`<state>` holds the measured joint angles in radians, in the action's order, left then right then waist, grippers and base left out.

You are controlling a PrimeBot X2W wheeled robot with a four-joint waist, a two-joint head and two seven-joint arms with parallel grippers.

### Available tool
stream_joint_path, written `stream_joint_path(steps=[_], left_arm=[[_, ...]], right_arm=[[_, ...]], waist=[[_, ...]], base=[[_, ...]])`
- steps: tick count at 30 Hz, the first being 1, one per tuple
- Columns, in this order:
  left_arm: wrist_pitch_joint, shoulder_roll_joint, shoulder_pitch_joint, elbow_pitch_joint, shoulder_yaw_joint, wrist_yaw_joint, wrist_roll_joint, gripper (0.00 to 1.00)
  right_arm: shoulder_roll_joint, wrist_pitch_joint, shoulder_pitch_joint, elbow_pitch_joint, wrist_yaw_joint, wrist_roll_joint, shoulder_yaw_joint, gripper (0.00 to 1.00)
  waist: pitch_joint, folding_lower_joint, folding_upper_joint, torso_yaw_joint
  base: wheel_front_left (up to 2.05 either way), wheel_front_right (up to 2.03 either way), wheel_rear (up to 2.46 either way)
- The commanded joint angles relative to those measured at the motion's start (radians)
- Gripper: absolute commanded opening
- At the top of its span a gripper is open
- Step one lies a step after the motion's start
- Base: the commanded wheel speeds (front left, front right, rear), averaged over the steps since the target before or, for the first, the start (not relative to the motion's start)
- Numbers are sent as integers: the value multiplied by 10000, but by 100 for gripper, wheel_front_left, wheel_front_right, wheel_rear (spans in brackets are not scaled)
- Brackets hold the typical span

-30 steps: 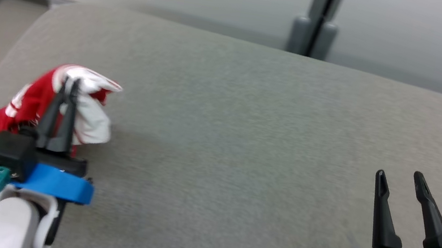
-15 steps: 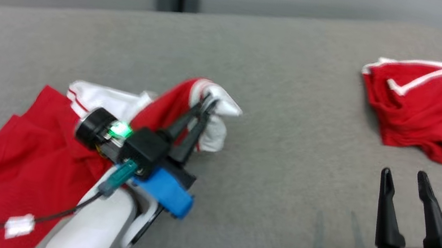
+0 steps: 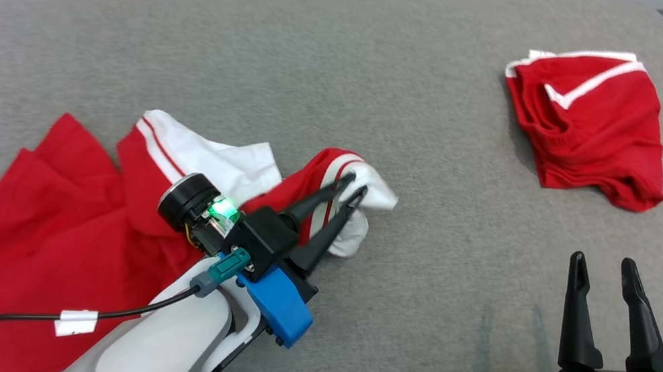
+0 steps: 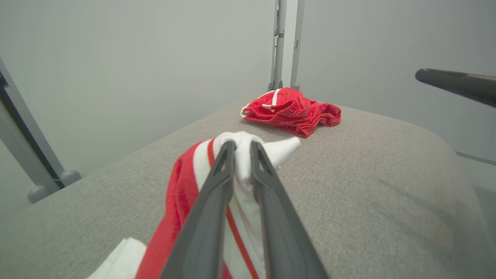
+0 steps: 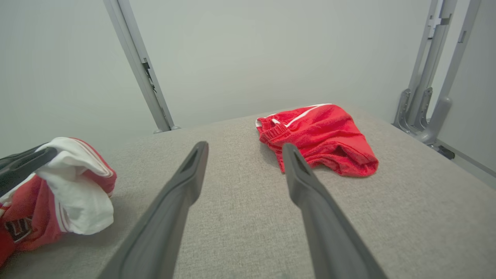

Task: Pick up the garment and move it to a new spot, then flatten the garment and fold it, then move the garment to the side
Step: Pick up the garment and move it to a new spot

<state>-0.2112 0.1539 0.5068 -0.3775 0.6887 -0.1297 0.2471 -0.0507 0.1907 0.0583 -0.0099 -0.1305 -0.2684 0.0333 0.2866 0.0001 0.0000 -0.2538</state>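
Standing by the grey padded surface (image 3: 410,282), I see the garment (image 3: 59,220), red with white striped trim, sprawled behind and to the left of the left gripper (image 3: 356,183). Its rumpled red body lies flat on the surface under and beside the pale forearm. A white sleeve panel is bunched just beside the gripper's wrist. The garment's front end, a white fold edged with red stripes, sits right at the fingertips. The two dark fingers stand nearly together with only a narrow slit between them, and white cloth is pinched in that slit. From the right wrist view the fold drapes down from the finger and hangs just above the surface. A black cable with a white tag (image 3: 75,323) trails back from the wrist across the red cloth.

To the right of that gripper the surface is bare grey fabric. Further right, the right gripper (image 3: 603,260) hovers with its fingers spread wide and nothing between them, well apart from the garment. Ahead of it, near the far right corner, lies a crumpled red bundle (image 3: 592,136) with white piping.
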Motion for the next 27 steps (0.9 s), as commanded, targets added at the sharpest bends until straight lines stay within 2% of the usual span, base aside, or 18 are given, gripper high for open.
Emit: stream_joint_path(steps=[1,9,19,24,27], left_arm=[[-150,17,91,75,-101,57,86,100],[-451,383,-608,547,-992,800,490,100],[-539,1393,-2181,866,-2717,1743,1243,100],[-548,1742,-2883,1075,-3188,1926,1449,100],[-544,1903,-3333,1255,-3339,1865,1566,100]], right_arm=[[-2,64,159,30,-4,60,3,100],[0,-236,25,-35,-6,370,173,100],[-5,-744,-370,-176,-4,633,299,100],[-5,-904,-539,-130,-4,651,308,100],[-6,-987,-706,-64,-4,632,299,100]], waist=[[-94,-1,0,151],[-790,-1,0,1312],[-1581,-1,0,2455],[-1883,-1,0,2635],[-2109,-1,0,2672]], base=[[0,0,0],[0,0,0],[0,0,0],[0,0,0],[0,0,0]])
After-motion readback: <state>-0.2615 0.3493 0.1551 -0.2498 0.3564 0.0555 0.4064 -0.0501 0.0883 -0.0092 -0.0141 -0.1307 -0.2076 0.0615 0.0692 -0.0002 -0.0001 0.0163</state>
